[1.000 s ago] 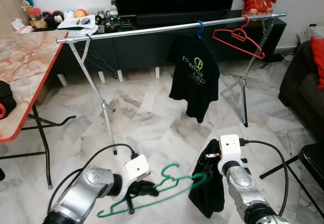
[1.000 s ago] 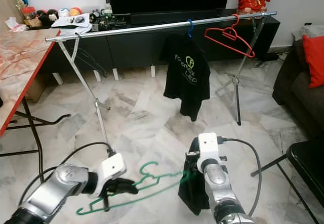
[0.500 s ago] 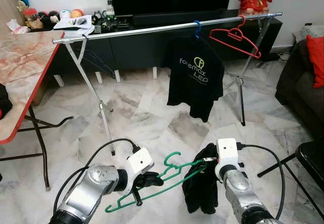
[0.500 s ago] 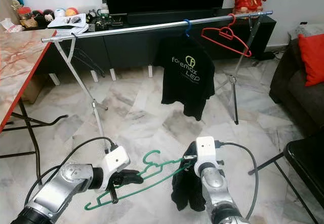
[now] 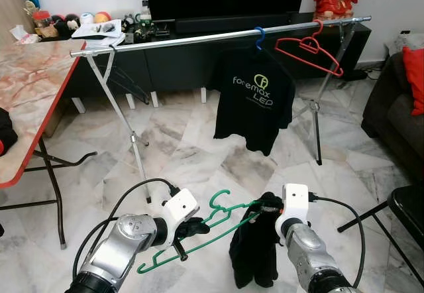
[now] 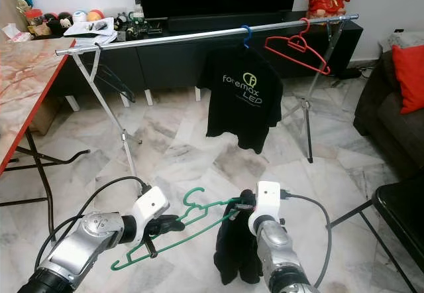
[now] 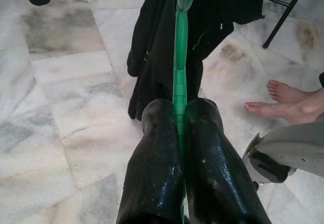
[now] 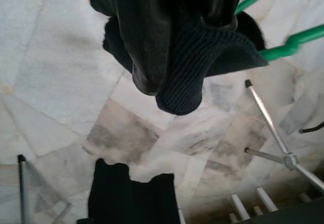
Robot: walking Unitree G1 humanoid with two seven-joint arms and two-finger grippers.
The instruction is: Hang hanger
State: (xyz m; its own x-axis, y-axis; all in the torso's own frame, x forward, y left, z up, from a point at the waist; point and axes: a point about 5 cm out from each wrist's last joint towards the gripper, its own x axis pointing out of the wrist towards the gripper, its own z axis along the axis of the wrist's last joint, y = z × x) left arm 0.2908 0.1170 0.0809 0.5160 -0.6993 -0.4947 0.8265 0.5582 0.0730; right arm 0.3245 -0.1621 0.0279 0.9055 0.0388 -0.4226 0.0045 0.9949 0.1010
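Green hanger (image 5: 199, 230), hook upward, slants between left gripper's (image 7: 179, 115) pinching jaws and right gripper's (image 5: 268, 207) apparently cloth-clamping jaws.

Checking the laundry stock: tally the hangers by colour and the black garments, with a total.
Green hanger, clamped in the left gripper: 1
Red hanger, on the rail: 1
Blue hanger, on the rail: 1
Dark hanger, on the rail: 1
Black garments: 2, a printed shirt hanging, and a dark garment at the right gripper
Total: 6
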